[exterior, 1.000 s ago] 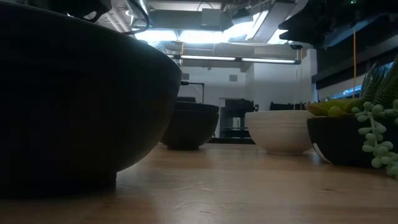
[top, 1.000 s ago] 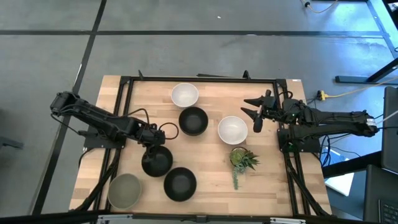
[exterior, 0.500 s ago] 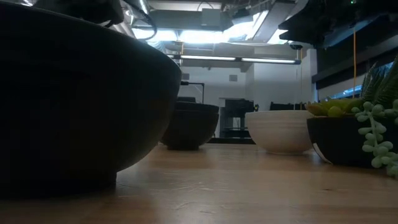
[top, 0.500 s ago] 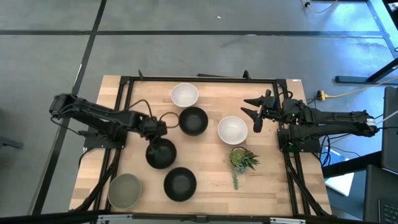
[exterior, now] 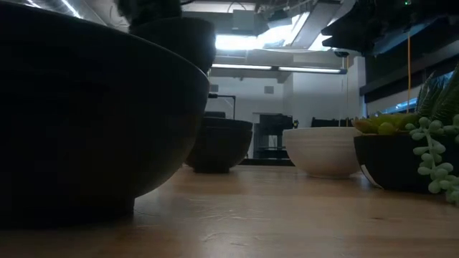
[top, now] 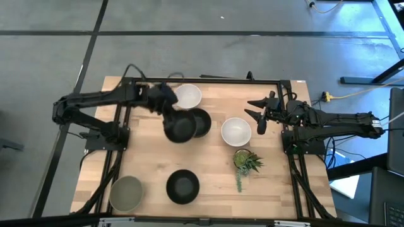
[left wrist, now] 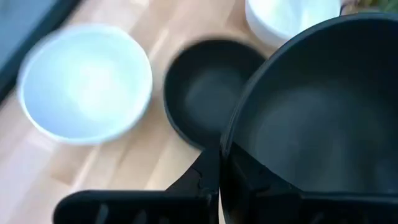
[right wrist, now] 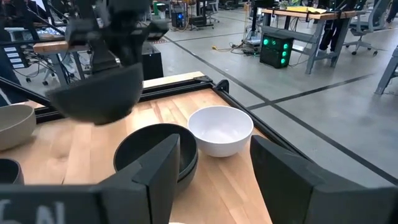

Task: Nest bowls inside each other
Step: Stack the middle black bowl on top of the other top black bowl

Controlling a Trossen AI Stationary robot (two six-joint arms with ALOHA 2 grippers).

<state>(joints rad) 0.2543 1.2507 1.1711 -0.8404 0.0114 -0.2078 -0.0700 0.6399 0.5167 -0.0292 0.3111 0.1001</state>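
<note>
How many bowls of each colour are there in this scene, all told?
Black round bowls: 3
White round bowls: 2
Dull grey-beige round bowl: 1
Total: 6 bowls

Three bowls are black: one aloft, one just beside it, one near the front. Two are white, and one is dull grey-beige. The worktop is pale wood with a black frame; the sprig is green.
</note>
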